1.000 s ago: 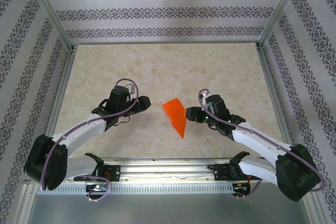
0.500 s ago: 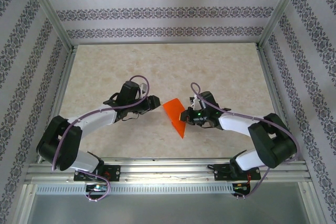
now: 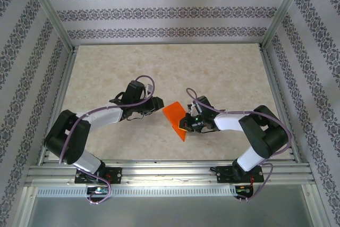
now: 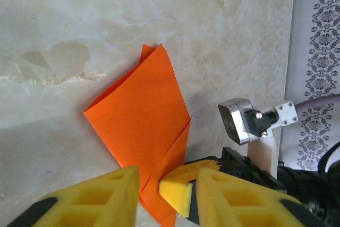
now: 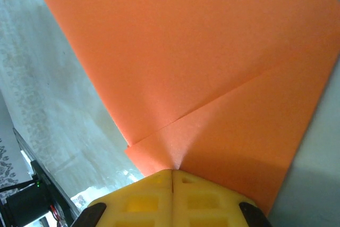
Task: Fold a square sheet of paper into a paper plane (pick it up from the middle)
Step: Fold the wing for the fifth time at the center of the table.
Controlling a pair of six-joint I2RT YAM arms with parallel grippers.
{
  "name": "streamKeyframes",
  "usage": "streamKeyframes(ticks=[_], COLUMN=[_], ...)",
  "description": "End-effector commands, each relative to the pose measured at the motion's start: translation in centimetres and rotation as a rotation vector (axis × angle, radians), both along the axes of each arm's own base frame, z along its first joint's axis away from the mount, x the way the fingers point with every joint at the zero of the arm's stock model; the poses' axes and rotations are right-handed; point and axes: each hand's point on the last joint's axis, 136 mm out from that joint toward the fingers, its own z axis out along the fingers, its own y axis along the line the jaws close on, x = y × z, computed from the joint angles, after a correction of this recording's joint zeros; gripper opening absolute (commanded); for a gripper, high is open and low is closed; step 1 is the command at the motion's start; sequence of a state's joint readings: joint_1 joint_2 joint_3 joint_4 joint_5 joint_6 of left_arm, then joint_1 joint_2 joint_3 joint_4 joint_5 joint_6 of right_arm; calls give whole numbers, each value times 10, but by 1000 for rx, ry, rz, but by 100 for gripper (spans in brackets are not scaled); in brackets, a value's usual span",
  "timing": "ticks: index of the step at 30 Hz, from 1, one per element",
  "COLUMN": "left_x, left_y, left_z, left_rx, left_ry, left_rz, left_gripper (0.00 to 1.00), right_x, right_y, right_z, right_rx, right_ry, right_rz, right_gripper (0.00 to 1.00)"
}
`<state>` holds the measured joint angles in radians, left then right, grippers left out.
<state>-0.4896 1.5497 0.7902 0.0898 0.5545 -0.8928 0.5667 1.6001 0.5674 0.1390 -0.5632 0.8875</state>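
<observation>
- One orange paper, partly folded into a pointed shape with flaps laid over each other, lies flat on the table, a little beyond the middle of the near rail, its narrow tip pointing back toward that rail.
- Right gripper reaches in from the rail's right half to the paper's right edge. In the right wrist view its yellow fingers are pressed together with no gap, their tips against the paper where two folded edges meet. Whether a layer is caught between them I cannot tell.
- Left gripper sits over the rail's left half, slightly farther from the rail than the right one, just beside the paper's upper left corner. In the left wrist view its jaws stand apart, with the paper's near end running into the gap between them.
- Both arms bend inward from their bases on the rail.
- Patterned walls stand around the table's far and side edges.
</observation>
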Motion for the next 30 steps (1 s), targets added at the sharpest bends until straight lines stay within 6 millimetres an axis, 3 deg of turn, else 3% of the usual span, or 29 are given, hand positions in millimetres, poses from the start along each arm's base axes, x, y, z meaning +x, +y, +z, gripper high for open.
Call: streamKeyframes(ticks=[1, 6, 23, 30], left_x=[4, 9, 24, 27], left_y=[-21, -29, -39, -44], left_z=[11, 4, -18, -31], left_rx=[-60, -78, -62, -60], left_ry=[-15, -10, 47, 76], left_rz=[-36, -25, 4, 10], left_gripper=[32, 30, 29, 20], right_x=[2, 1, 7, 7], right_y=[4, 5, 12, 16], right_z=[-7, -17, -9, -6], right_rx=[-40, -80, -38, -15], right_ry=[20, 40, 16, 13], right_rz=[-34, -115, -258, -276], right_gripper=[3, 4, 6, 6])
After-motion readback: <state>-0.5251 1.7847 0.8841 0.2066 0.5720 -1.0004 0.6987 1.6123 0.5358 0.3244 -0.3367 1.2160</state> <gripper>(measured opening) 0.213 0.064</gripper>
